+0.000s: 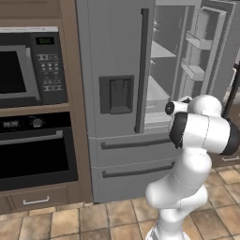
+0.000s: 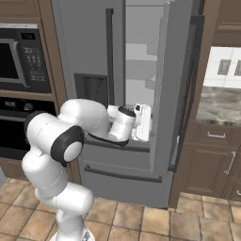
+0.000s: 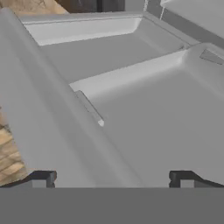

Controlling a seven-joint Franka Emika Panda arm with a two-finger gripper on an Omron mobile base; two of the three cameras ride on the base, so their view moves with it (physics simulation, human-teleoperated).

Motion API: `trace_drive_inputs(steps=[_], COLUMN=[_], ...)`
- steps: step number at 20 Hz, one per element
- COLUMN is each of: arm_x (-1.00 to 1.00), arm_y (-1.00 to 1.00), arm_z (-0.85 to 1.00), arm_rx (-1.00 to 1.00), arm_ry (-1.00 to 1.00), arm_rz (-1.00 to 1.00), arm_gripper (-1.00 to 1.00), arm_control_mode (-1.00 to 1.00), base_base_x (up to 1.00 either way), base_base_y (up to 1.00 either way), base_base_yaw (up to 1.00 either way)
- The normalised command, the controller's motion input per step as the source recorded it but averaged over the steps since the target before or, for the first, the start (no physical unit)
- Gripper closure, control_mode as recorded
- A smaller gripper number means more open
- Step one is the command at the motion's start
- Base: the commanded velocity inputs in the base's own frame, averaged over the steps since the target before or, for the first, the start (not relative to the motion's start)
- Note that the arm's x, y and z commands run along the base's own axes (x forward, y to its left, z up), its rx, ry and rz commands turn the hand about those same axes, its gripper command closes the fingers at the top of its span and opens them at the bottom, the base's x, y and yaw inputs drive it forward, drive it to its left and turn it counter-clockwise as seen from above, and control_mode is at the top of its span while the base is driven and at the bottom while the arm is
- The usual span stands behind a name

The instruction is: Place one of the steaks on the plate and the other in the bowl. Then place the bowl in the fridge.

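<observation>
Two appliances sit at the left, a microwave (image 1: 26,68) above a black oven (image 1: 35,150), set in brown cabinets. Next comes the fridge (image 1: 112,93), its left door shut and its right door (image 1: 211,56) swung open, showing pale shelves (image 3: 131,74). The white arm reaches into the open side, and the gripper (image 3: 109,177) is at the inner side of the open door, fingers spread wide, grasping nothing.
</observation>
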Motion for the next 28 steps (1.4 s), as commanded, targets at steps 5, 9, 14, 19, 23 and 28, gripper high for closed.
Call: trace_drive_inputs(steps=[5, 9, 14, 19, 23, 28], arm_x=[-0.07, -0.21, -0.35, -0.65, -0.38, 0.0], arm_y=[0.31, -0.79, -1.0, -0.54, 0.29, -0.12], arm_z=[0.19, -0.04, -0.11, 0.04, 0.39, 0.38], arm_rx=[0.0, 0.0, 0.0, 0.0, -0.06, -0.04], arm_ry=[0.09, 0.17, 0.09, -0.02, -0.04, 0.3], arm_rz=[-0.04, -0.15, -0.16, -0.01, 0.16, 0.16], arm_gripper=[-1.0, -1.0, -1.0, -1.0, -1.0, -1.0], arm_control_mode=[-1.0, -1.0, -1.0, -1.0, -1.0, -1.0], base_base_x=[0.0, 0.0, 0.0, 0.0, 0.0, 0.0], base_base_y=[0.0, 0.0, 0.0, 0.0, 0.0, 0.0], base_base_yaw=[0.0, 0.0, 0.0, 0.0, 0.0, 0.0])
